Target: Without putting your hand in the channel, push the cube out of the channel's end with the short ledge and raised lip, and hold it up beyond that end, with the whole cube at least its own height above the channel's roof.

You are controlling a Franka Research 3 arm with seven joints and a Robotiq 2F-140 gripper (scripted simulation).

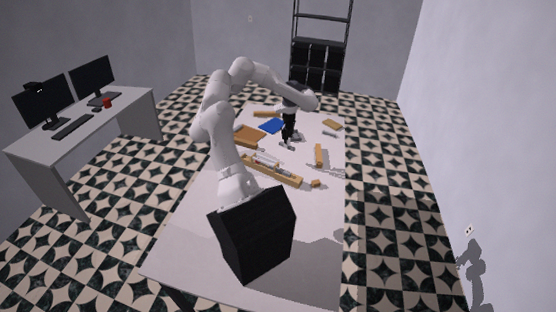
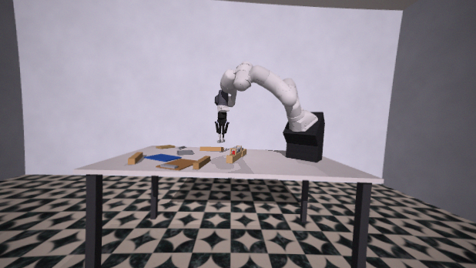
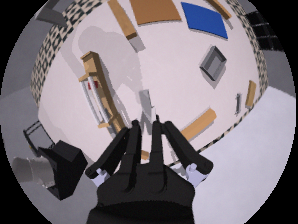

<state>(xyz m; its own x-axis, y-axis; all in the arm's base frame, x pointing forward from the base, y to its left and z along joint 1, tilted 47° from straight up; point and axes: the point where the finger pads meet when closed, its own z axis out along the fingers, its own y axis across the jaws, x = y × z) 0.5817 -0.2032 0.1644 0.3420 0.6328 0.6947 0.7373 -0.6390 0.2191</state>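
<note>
Most of the job remains: the red cube (image 3: 93, 86) sits inside the channel (image 3: 91, 66) on the counter (image 3: 169, 56); right of it, the raised end effector (image 3: 148, 125) is clamped narrowly on a thin grey rod (image 3: 144, 102), likely the pusher.

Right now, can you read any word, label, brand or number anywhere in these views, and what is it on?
None: no readable text in any view.
The monitors on the desk show black screens.
The blue sheet, the wooden blocks and the channel bear no visible marks.
</note>
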